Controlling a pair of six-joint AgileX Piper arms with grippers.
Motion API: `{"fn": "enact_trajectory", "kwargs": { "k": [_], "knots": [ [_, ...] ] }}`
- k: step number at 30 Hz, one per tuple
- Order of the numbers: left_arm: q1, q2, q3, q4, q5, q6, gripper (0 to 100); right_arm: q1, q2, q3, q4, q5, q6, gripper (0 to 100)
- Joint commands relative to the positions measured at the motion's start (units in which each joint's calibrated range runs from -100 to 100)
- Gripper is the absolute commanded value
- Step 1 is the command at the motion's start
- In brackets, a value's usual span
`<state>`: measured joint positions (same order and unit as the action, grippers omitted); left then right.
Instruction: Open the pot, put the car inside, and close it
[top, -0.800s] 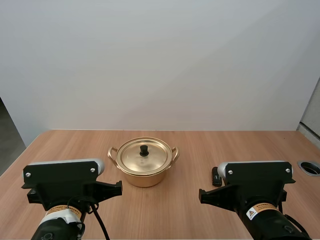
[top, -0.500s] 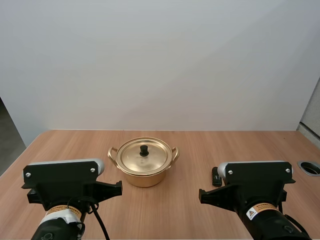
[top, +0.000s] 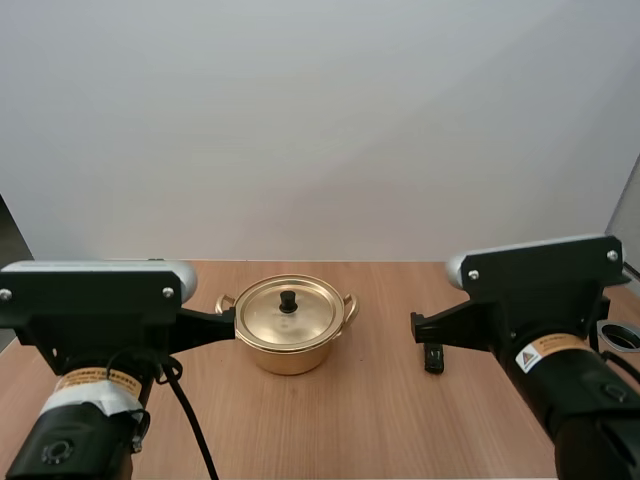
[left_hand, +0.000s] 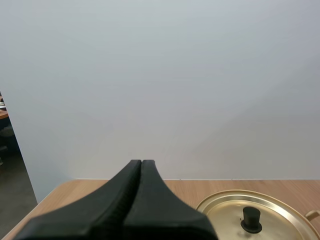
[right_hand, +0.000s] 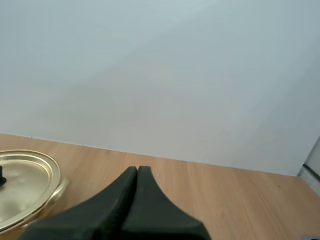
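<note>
A gold pot (top: 288, 345) stands mid-table with its lid (top: 270, 312) on, black knob (top: 288, 299) up. A small black car (top: 433, 357) lies on the wood to the pot's right. My left arm (top: 95, 320) hangs left of the pot and my right arm (top: 540, 290) is above and right of the car. My left gripper (left_hand: 141, 162) is shut on nothing, one dark wedge, with the lid (left_hand: 270, 212) ahead of it. My right gripper (right_hand: 137, 170) is shut too and holds nothing, with the lid's rim (right_hand: 25, 177) off to its side.
The wooden table (top: 350, 420) meets a plain white wall at the back. A round grommet hole (top: 620, 335) sits near the table's right edge. Bare wood lies between the pot and the car and in front of both.
Both arms have risen. The car, half covered by the right arm before, is still partly hidden. Pot and car stay put.
</note>
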<state>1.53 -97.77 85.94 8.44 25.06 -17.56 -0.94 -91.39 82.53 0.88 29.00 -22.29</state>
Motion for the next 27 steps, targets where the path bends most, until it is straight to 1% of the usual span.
{"fn": "enact_trajectory", "kwargs": {
  "k": [1, 4, 6, 7, 9, 10, 12, 13, 14, 15, 16, 17, 18, 20, 22, 23, 25, 26, 27],
  "knots": [
    [0.05, 5.1, -10.2, -0.1, 16.7, 0.0, 0, 0.0, 11.3, -13.7, -1.6, 16.7, 0.2, 0],
    [0.05, 12.4, -16.6, -1.0, 33.8, 0.2, 0, 0.0, 20.6, -21.0, -1.6, 24.4, 1.0, 0],
    [0.05, 17.4, -20.2, -1.2, 42.5, -0.8, 0, 0.0, 25.6, -26.0, -1.4, 30.8, 1.1, 0],
    [0.05, 20.1, -21.2, -1.5, 44.5, -2.8, 0, 0.0, 27.3, -27.9, -0.9, 33.1, 1.1, 0],
    [0.05, 23.8, -22.0, -1.5, 43.3, -3.7, 0, 0.0, 29.4, -30.1, -0.9, 36.3, 1.1, 0],
    [0.05, 25.4, -22.0, -1.6, 41.0, -3.7, 0, 0.0, 30.1, -30.5, -0.6, 36.0, 1.1, 0],
    [0.05, 27.7, -22.0, -4.2, 33.9, -4.5, 0, 0.0, 30.5, -30.6, -0.6, 30.9, 1.1, 0],
    [0.05, 28.4, -22.4, -5.2, 33.4, -3.3, 0, 0.0, 30.5, -30.6, -0.6, 27.2, 1.1, 0],
    [0.05, 28.9, -22.9, -5.7, 33.4, 1.0, 0, 0.0, 30.3, -30.8, -0.9, 27.3, 1.1, 0],
    [0.05, 29.5, -23.8, -7.1, 33.6, 8.5, 0, 0.0, 29.9, -30.9, -0.6, 26.8, 1.1, 0],
    [-0.03, 30.0, -24.6, -10.2, 34.3, 16.2, 0, 0.0, 29.8, -30.9, -0.6, 25.9, 1.1, 0],
    [-0.21, 30.6, -25.4, -14.1, 35.2, 23.2, 0, 0.0, 29.8, -30.9, -0.6, 25.7, 1.1, 0],
    [-0.23, 31.3, -26.1, -17.9, 36.0, 28.6, 0, 0.0, 29.8, -30.9, -0.6, 25.8, 0.7, 0],
    [-0.23, 33.4, -27.7, -28.0, 38.9, 39.1, 0, 0.0, 29.9, -30.9, -0.9, 25.8, -2.0, 0],
    [-0.23, 36.6, -29.3, -35.5, 43.5, 45.3, 0, 0.0, 29.9, -30.9, -0.9, 25.8, -4.0, 0],
    [-0.23, 38.8, -30.2, -37.8, 46.5, 47.2, 0, 0.0, 29.9, -30.9, -0.9, 26.3, -4.3, 0],
    [-0.23, 43.4, -32.0, -38.4, 51.4, 48.4, 1, 0.0, 29.9, -30.9, -0.9, 27.9, -4.5, 0],
    [-0.23, 46.1, -32.8, -37.9, 52.9, 48.5, 4, 0.0, 29.9, -30.9, -0.9, 28.5, -4.5, 1],
    [-0.23, 48.7, -33.4, -37.6, 54.0, 48.8, 11, 0.0, 29.9, -30.9, -0.9, 28.8, -4.6, 10]
  ]
}}
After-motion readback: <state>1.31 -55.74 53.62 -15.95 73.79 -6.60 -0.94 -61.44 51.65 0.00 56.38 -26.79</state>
